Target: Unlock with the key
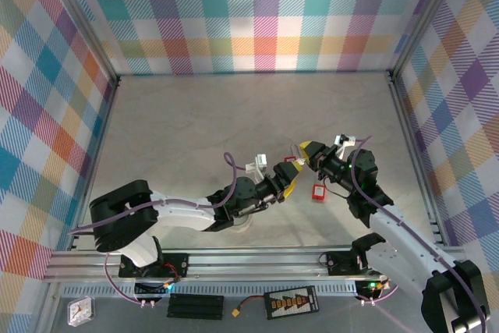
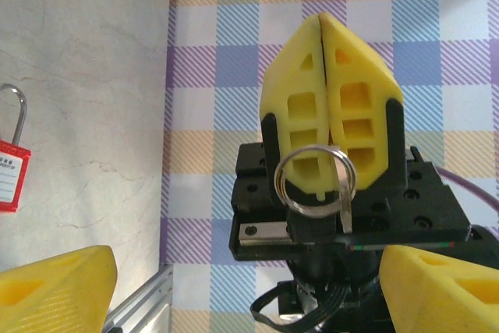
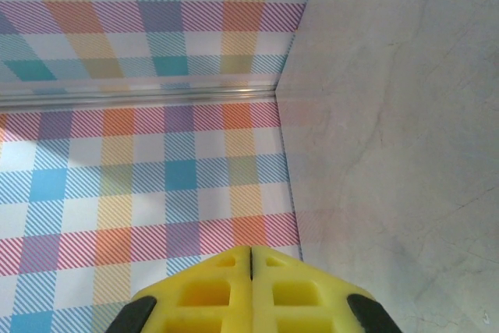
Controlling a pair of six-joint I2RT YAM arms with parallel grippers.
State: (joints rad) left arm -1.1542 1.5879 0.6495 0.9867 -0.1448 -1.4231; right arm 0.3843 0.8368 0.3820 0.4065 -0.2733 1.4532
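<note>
Right gripper (image 2: 322, 21) clamped shut on key (image 2: 344, 207), ring (image 2: 314, 179) dangling, left gripper (image 1: 288, 179) spread wide, red padlock (image 1: 317, 191) on table (image 1: 195, 130).

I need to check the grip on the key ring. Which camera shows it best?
Left wrist: the key ring hangs large and sharp from the shut right gripper. In top external it is too small to make out; right wrist looks past that gripper's fingertips.
</note>
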